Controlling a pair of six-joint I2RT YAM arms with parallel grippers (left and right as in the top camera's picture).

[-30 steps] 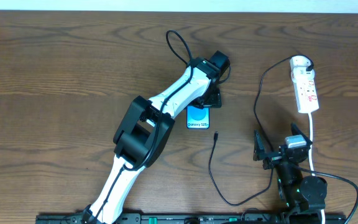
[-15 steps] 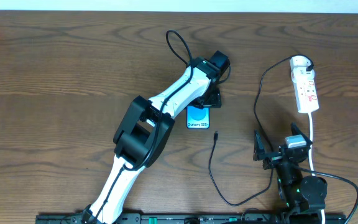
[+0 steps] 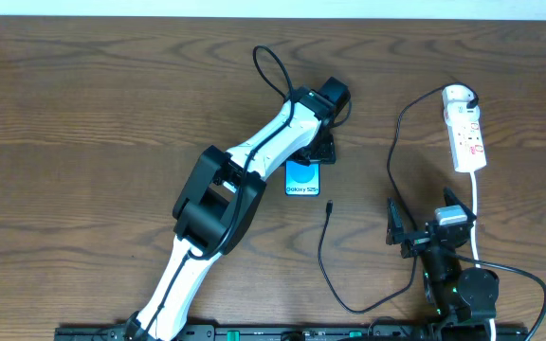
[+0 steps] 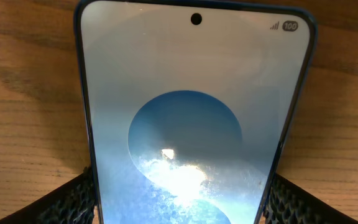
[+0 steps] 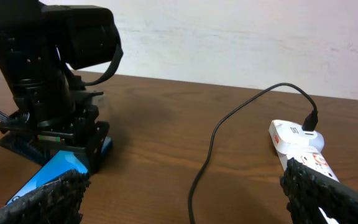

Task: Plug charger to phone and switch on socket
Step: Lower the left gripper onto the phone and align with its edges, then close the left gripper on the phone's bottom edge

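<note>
Wooden counter (image 3: 83, 114), seen from overhead. The phone (image 3: 303, 178) lies flat near the middle, screen up, blue wallpaper lit, with the "Galaxy S25+" lettering at its near short end. Its far half is hidden under the left hand (image 3: 320, 147), which reaches in from the near-left on a white and black arm. Left wrist view: the screen fills the frame, and the black ribbed fingers (image 4: 67, 202) straddle it, one at each long edge, spread about as wide as the phone. No gap shows between pad and edge, but I cannot tell whether they press or only flank it. The charger (image 3: 329, 205) lies with its small black plug tip on the counter just beside the phone's near right corner, apart from it and not plugged in. Its thin cable curves toward the near edge, loops back past the right arm and runs up to the rounded white plug (image 3: 457, 94) at the socket's far end. The socket (image 3: 469, 137) lies along the right side, well apart from the phone, with a white cord (image 3: 478, 204) leaving its near end. The right hand (image 5: 185, 186) is raised at the near right, fingers spread wide, nothing between them.
</note>
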